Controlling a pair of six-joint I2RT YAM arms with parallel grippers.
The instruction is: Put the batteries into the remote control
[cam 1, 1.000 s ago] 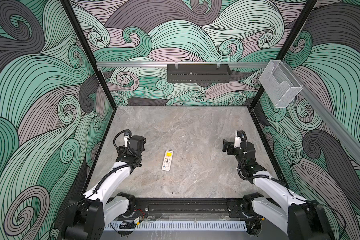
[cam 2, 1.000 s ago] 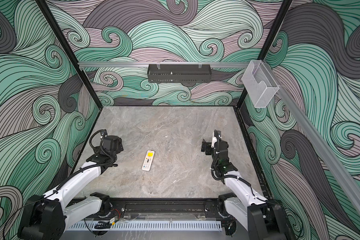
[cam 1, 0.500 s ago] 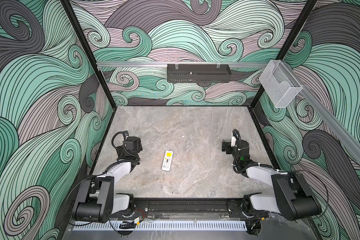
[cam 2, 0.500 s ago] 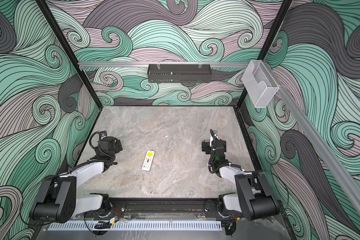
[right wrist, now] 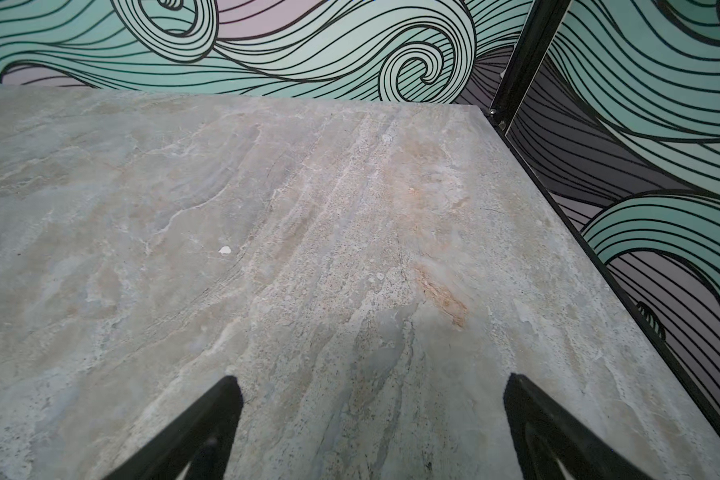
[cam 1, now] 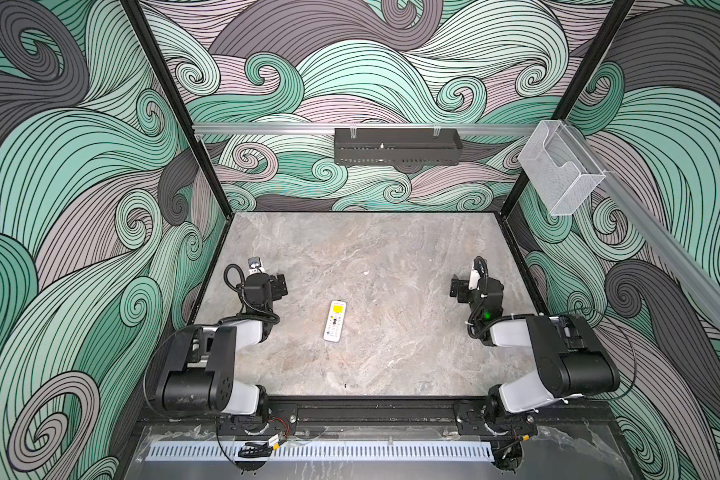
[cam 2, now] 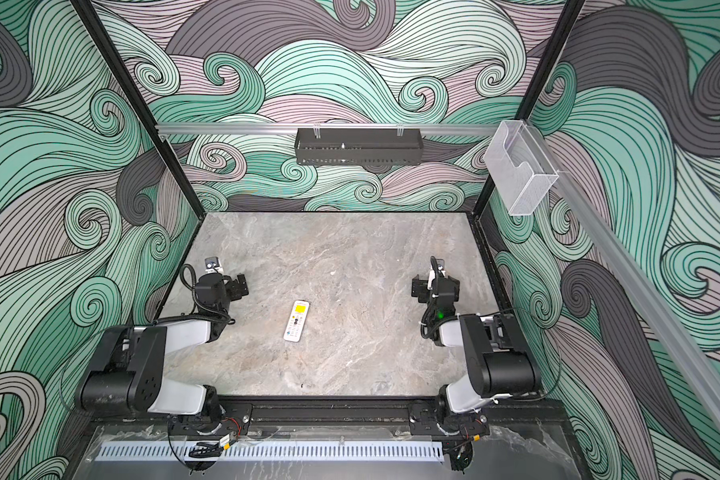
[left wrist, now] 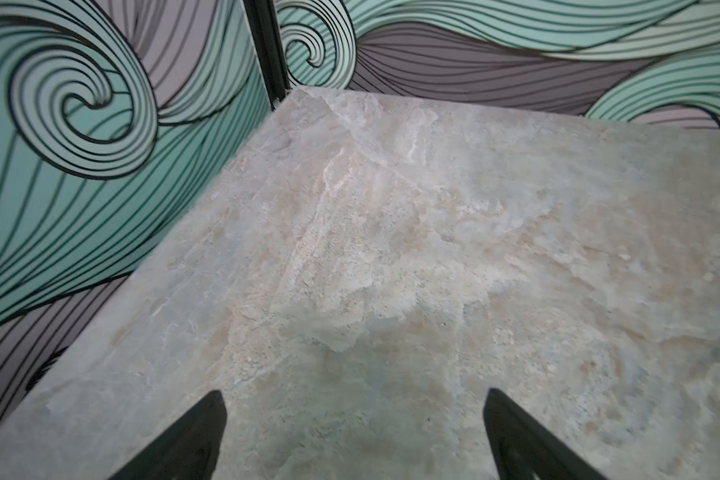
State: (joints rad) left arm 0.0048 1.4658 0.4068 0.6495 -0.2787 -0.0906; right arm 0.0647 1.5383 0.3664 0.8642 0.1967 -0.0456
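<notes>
The remote control lies face up in the middle of the stone table, its yellow screen at the far end and its buttons showing. No batteries show in any view. My left gripper sits low to the left of the remote, well apart from it. In the left wrist view it stands open over bare table. My right gripper is far to the remote's right. In the right wrist view it is also open and empty.
A black perforated tray hangs on the back wall rail. A silver wire-mesh bin is fixed to the right rail. A small white speck lies on the table. Patterned walls close in three sides.
Both arms have folded back toward the front rail, elbows rising, while the grippers stayed near their spots. The remote has not moved.
</notes>
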